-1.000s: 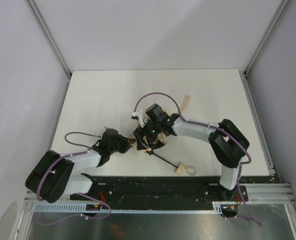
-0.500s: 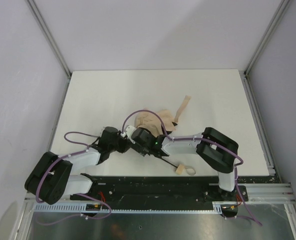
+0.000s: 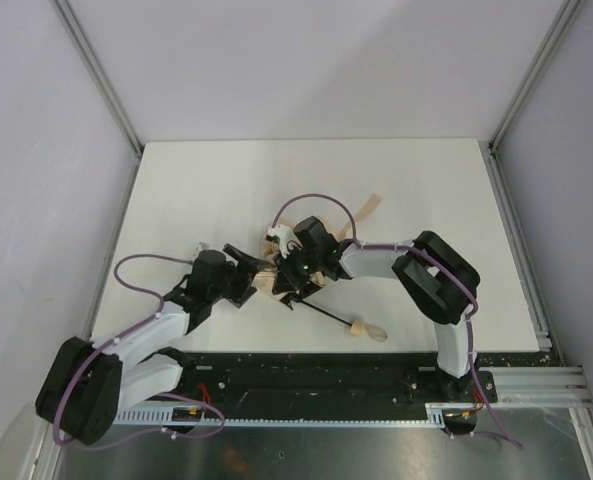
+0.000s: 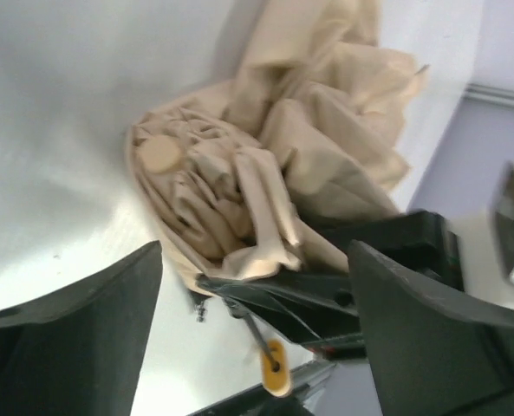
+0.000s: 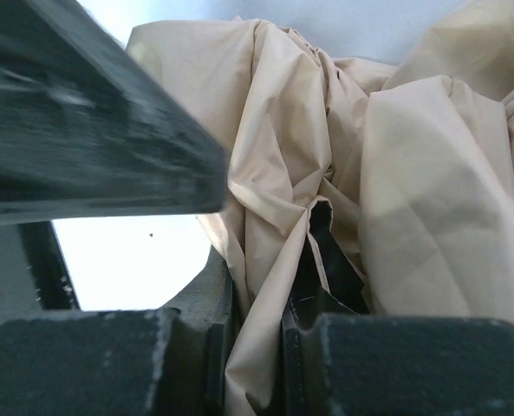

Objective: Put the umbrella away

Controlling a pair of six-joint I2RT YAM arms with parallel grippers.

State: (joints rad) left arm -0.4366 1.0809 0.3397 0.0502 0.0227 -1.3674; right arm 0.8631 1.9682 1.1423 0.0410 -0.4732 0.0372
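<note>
Right tool is pinched narrow on a fold of the umbrella, with tan cloth running straight down between its pads. Left tool stands wide and holds nothing, and the bundle sits just ahead of its spread fingers.

This looks like the gathering step: getting the loose canopy snug around the shaft before anything can be fastened. To do it well, I'd have the left tool come in around the whole bunch near the capped end, not just an outer flap, while the right grip pins the folds. Thin cloth will slip and billow, so squeeze low and square. The strap trails off toward the far edge, and it needs to stay free for wrapping.

The umbrella lies about midway across the desk, nearer the near edge than the far one. Its canopy is beige, heavily creased and puffed out unevenly, with a round pale cap at one end. The thin black shaft runs out toward the near right, ending in a small pale handle close to the near edge.
</note>
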